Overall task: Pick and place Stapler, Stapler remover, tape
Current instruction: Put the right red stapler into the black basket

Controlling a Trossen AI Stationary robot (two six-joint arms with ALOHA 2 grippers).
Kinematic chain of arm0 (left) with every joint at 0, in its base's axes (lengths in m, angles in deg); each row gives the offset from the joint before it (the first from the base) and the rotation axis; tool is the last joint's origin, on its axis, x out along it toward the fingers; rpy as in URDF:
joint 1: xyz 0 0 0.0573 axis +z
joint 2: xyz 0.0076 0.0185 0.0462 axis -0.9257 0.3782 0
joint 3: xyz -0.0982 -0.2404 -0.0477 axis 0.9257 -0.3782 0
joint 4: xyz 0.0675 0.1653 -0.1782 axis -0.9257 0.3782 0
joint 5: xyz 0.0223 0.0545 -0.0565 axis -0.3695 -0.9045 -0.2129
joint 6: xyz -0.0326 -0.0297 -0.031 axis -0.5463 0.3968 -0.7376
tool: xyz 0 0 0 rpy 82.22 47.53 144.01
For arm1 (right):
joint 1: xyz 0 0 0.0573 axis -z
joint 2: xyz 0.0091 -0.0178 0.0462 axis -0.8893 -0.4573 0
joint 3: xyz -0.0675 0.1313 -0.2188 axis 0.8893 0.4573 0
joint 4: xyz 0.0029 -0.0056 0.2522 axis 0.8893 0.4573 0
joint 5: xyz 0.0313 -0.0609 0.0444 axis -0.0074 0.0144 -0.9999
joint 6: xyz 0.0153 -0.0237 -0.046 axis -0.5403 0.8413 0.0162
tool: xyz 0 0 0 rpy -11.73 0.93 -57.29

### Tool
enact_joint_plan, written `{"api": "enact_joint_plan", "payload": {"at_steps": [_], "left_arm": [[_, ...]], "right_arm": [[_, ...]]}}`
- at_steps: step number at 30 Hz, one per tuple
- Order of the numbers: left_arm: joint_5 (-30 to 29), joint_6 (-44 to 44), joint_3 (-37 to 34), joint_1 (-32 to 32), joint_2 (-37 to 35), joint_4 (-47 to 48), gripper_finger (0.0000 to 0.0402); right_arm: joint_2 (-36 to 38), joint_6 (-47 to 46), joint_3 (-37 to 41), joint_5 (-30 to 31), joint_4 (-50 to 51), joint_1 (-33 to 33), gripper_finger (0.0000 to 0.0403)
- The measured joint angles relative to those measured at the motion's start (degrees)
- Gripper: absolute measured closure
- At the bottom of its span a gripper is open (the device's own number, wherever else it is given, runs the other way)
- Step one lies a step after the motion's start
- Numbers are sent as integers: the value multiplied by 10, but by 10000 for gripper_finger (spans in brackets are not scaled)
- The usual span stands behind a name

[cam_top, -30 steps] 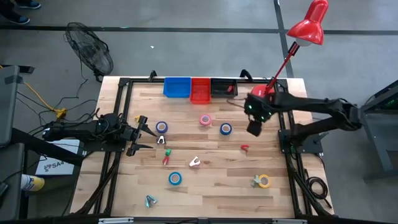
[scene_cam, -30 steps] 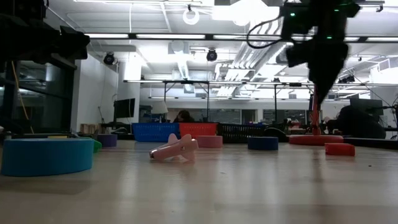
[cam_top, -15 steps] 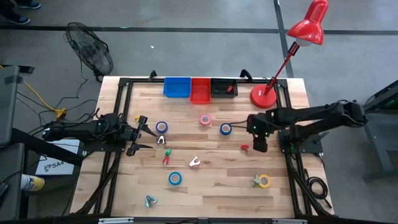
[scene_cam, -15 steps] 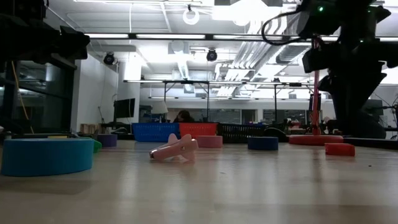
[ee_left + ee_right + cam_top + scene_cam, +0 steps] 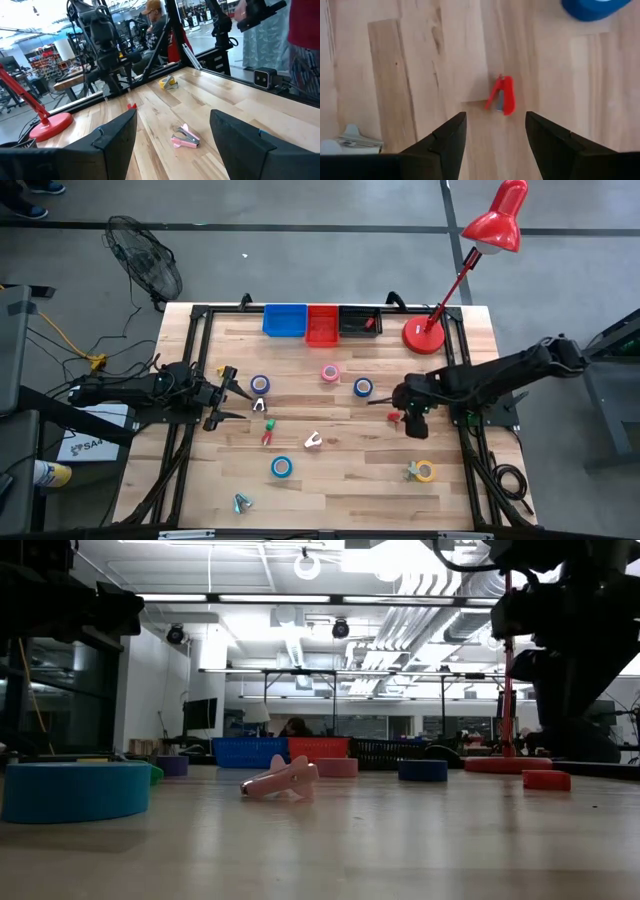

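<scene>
A small red stapler (image 5: 502,101) lies on the wooden table, just ahead of my right gripper (image 5: 496,122), which hangs open above it without touching. From above, that gripper (image 5: 412,423) is right beside the stapler (image 5: 393,417). A pink stapler remover (image 5: 313,441) lies mid-table. Tape rolls are scattered about: blue (image 5: 363,387), pink (image 5: 329,373) and yellow (image 5: 425,471). My left gripper (image 5: 240,392) waits open at the left, with a blue roll (image 5: 260,384) close to it.
Blue (image 5: 285,320), red (image 5: 322,323) and black (image 5: 360,320) bins line the far edge. A red desk lamp's base (image 5: 423,336) stands at the back right. Another blue roll (image 5: 282,467) and small staplers (image 5: 267,435) lie toward the front left.
My right arm has swung from near the lamp base toward the front and come down over the red stapler. The left arm has not moved.
</scene>
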Motion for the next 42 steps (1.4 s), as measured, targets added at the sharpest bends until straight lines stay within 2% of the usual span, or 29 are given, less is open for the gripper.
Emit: {"api": "enact_joint_plan", "payload": {"at_steps": [6,16,20,33,42], "left_arm": [[0,0,0,0,0,0,154],[-1,0,0,0,0,0,154],[-2,0,0,0,0,0,154],[-2,0,0,0,0,0,154],[-2,0,0,0,0,0,154]], "right_arm": [[-44,-32,0,2,-18,-12,207],[-102,-34,0,9,-56,-12,207],[-120,-34,0,27,-58,-10,207],[-171,-49,0,28,-69,-6,207],[-194,-55,-3,29,-84,-6,230]]}}
